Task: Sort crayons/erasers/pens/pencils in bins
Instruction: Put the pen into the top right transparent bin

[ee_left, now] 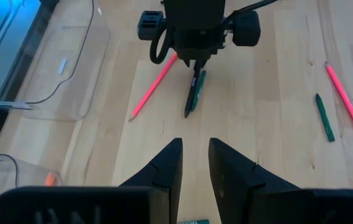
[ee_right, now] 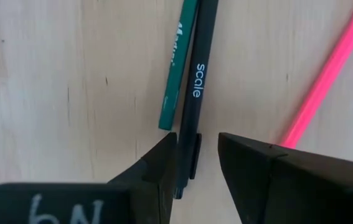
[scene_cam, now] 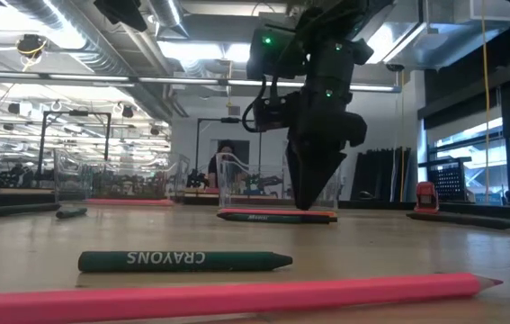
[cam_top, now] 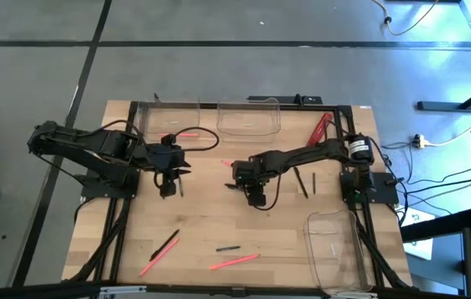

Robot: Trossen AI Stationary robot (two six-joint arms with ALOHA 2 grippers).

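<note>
The right claw point(ee_right: 196, 163) hangs low over the middle of the tabletop point(cam_top: 210, 220), its fingers parted a little and straddling the near end of a black pen point(ee_right: 196, 99) printed with the word "scale". The pen lies flat on the wood, its long axis running straight away from the claw, between the two fingers rather than across them, so closing the fingers looks as if it would pinch the barrel by its sides. A green crayon point(ee_right: 177, 65) lies touching the pen along one side, and a pink stick point(ee_right: 325, 71) slants off just beside it on the other; the crayon could be caught in the same squeeze. From across the tabletop, the left claw point(ee_left: 195, 165) waits, slightly parted and empty, facing the right arm, well apart from the pen. The right arm is plainly the nearer. Clear bins point(cam_top: 247, 116) stand at the far edge, one more point(cam_top: 335, 241) at the near right corner.
</note>
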